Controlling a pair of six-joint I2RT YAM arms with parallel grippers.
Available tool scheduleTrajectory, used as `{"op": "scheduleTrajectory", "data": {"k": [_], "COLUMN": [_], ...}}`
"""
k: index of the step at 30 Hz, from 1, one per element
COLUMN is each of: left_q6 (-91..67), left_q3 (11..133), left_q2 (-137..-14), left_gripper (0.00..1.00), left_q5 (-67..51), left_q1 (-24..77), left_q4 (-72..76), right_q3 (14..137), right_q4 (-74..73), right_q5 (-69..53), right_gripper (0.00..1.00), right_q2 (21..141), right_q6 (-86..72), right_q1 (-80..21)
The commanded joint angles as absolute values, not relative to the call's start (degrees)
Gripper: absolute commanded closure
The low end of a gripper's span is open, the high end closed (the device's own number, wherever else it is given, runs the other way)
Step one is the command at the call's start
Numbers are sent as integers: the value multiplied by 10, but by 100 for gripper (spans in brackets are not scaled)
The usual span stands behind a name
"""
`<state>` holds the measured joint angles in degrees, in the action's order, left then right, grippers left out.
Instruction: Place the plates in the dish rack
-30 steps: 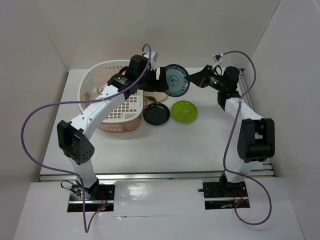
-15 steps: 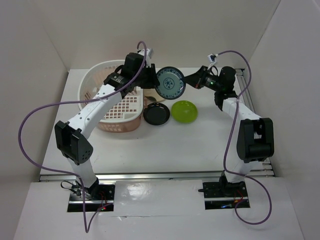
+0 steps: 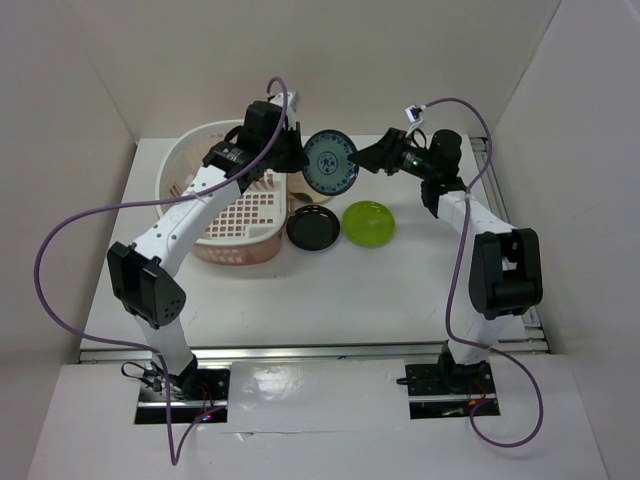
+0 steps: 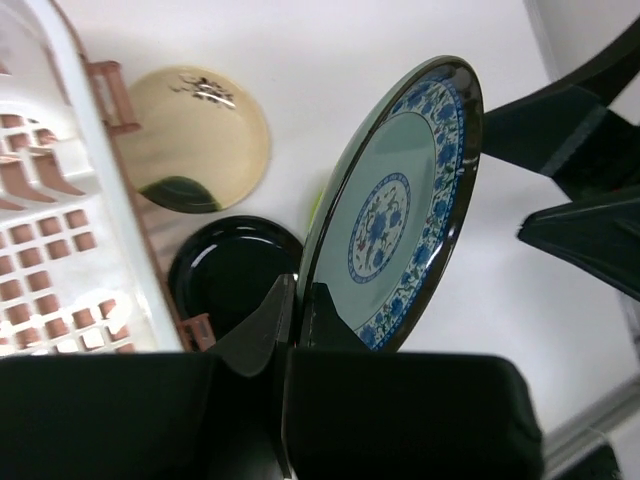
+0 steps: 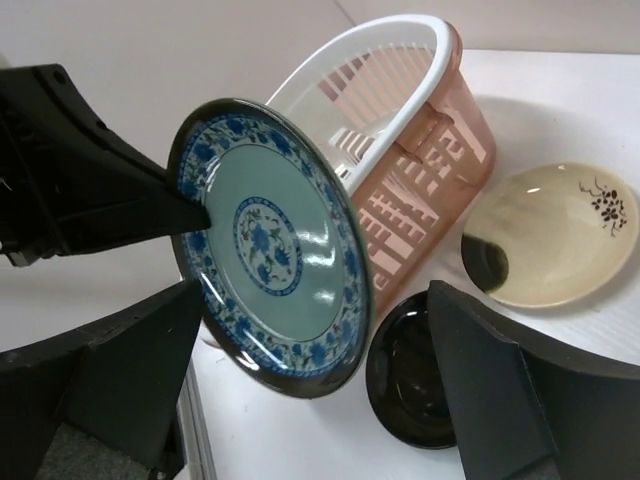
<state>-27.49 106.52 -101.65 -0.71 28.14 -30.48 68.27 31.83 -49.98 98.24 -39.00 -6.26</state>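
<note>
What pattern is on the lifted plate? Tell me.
Plate: blue flowers on teal, dark rim; right wrist view.

Teal plate (image 3: 330,165) upright aloft; black plate (image 3: 313,228), green plate (image 3: 369,222), cream plate (image 4: 200,135) near pink rack (image 3: 195,160)

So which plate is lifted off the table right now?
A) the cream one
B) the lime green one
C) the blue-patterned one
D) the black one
C: the blue-patterned plate stands on edge in the air, pinched at its rim by the left tool, while the black plate, green plate and cream plate lie on the table.
</note>
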Motion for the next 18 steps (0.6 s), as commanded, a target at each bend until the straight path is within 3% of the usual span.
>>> {"op": "scheduleTrajectory", "data": {"k": [1, 8, 14, 18], "left_q6": [-241, -171, -70, -38], "left_q3": [1103, 1109, 1097, 1090], "left_q2": [-999, -977, -984, -996], "left_gripper": [100, 100, 100, 100], "left_q5": [64, 220, 376, 404], "left_q1": [279, 245, 208, 181], "left_q4": [-284, -265, -188, -162], "right_q3": [726, 726, 726, 733], "right_q4": [319, 251, 252, 252], "right_q5": [-480, -362, -355, -355], "right_gripper": [0, 0, 0, 0], "right_q2": [991, 1004, 1035, 1049], "right_q6": [-387, -377, -375, -375], "right_q1": [-68, -61, -61, -61]}}
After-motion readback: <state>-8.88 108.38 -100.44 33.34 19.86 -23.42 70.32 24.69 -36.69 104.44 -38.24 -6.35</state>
